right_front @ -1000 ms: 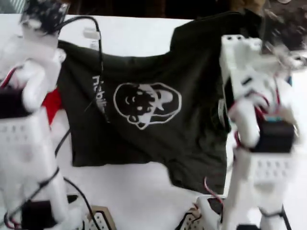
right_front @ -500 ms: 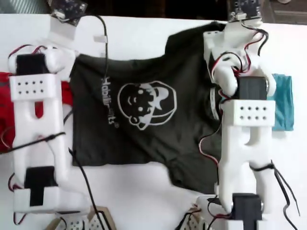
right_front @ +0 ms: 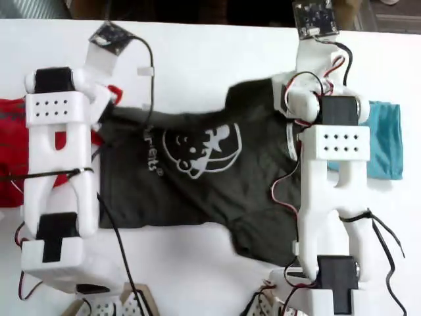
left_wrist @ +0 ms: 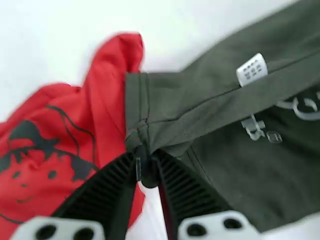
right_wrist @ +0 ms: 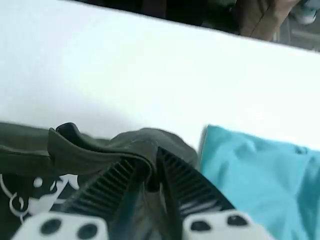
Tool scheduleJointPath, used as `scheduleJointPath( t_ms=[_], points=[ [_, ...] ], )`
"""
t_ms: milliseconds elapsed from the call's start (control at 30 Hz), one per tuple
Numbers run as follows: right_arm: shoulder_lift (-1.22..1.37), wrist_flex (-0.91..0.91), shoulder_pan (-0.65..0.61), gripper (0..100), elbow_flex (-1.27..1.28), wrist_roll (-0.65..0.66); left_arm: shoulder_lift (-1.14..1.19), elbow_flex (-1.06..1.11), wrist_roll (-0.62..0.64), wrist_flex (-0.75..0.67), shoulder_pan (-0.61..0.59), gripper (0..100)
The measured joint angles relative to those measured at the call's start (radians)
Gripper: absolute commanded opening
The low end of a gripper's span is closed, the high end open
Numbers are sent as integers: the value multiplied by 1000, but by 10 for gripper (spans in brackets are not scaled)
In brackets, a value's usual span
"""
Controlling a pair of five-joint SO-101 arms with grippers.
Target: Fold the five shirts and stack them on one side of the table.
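Red shirt (right_front: 10,131) lies crumpled at the left edge of the table (right_front: 197,52). Left gripper (left_wrist: 145,162) is clenched on the far-left corner of the dark shirt (right_front: 197,191), with that corner just beside the red cloth. The dark shirt is spread mid-table, white print up, far edge bunched, near-right part wrinkled. Right gripper (right_wrist: 150,172) is clenched on a raised fold at its far-right corner. Teal shirt (right_front: 385,138) lies flat at the right, just beside that fold.
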Motion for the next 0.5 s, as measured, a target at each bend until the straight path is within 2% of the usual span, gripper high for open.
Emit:
scheduleJointPath(
  t_ms=[300,433,500],
  points=[
    [-5,186,0,21,35,9,0,21,-29,158,0,27],
    [-123,160,0,21,216,64,-15,149,-69,157,0,27],
    [-233,120,0,21,351,94,-75,253,-77,112,0,27]
  ],
)
